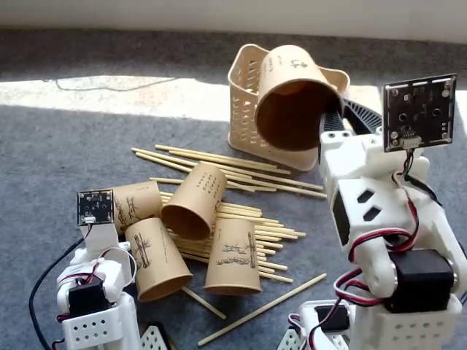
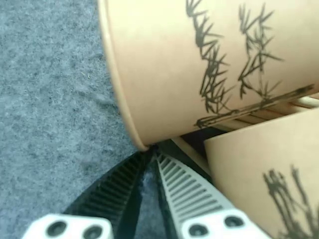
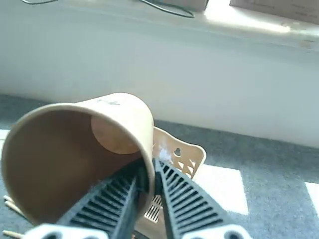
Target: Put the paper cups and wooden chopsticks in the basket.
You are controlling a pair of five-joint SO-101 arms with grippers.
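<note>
Right gripper (image 3: 149, 163) pinches a cup (image 1: 292, 84) by its rim above the basket (image 1: 244, 98). Next, it should lower the cup in and release. Left gripper (image 2: 152, 158) sits closed, empty.

this is looking like a makeshift robotics lab in a plain room: a grey felt-covered desk (image 1: 51, 153) is catching sunlight, a white wall (image 3: 149, 64) is running along twelve o'clock, and a loose cable (image 1: 87, 87) is lying at eleven o'clock.

Both arms are noted as white printed shells (image 1: 365, 197) w/ blk servos (image 1: 427, 281), red/blk/wht cables (image 1: 379, 237), blk camera boards (image 1: 419, 109), ribbed fingers (image 2: 187, 194).
</note>
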